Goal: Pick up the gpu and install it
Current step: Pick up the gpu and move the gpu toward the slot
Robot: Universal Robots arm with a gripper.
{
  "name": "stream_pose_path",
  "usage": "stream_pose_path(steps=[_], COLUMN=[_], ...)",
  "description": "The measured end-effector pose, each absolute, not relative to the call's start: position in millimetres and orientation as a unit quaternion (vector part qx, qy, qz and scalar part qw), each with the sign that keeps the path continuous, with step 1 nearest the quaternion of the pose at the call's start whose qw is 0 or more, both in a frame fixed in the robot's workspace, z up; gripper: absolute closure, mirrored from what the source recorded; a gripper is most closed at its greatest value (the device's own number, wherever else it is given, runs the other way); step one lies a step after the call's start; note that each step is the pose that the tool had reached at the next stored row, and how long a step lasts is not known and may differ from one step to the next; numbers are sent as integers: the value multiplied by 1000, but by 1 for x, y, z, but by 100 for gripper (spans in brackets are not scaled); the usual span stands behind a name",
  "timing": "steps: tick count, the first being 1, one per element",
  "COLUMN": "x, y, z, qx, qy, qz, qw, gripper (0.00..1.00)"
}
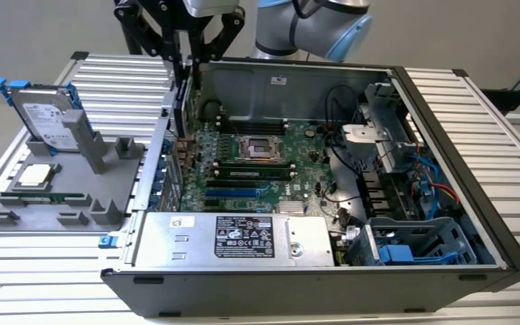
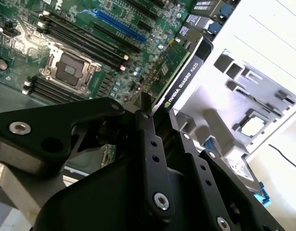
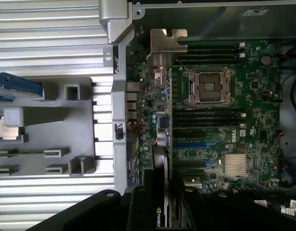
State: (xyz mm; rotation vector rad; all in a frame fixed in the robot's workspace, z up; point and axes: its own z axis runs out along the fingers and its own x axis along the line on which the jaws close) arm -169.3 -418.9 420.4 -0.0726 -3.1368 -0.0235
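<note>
The gpu (image 2: pixel 175 72) hangs on its thin edge over the open computer case (image 1: pixel 287 291), close to the case wall on the exterior view's left. The gripper (image 1: pixel 186 61) is pinching it on both flat sides. I think this is so its bottom edge can point down at the long blue slot (image 3: pixel 191 143) on the big green board (image 1: pixel 310 179). The card is not in a slot yet (it looks to be up in the air).

Beside the case, on the counter (image 1: pixel 89 74), sits a gray holder (image 1: pixel 61 203). It carries a hard drive (image 1: pixel 43 112) with blue rails, a little square chip (image 1: pixel 32 175) and a thin memory stick (image 1: pixel 43 199).

The case wall and the metal plugs (image 3: pixel 132 101) next to it are close to the card and could bump it. The silver box (image 1: pixel 233 237) and the wires (image 1: pixel 337 108) are farther off.
</note>
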Motion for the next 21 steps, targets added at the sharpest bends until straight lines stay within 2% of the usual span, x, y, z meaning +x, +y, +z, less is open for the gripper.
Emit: stream_pose_path(steps=[21], x=[-146], y=[-419], z=[420], qx=[-23], qy=[-1000], qz=[-7], qw=[2], gripper=[100])
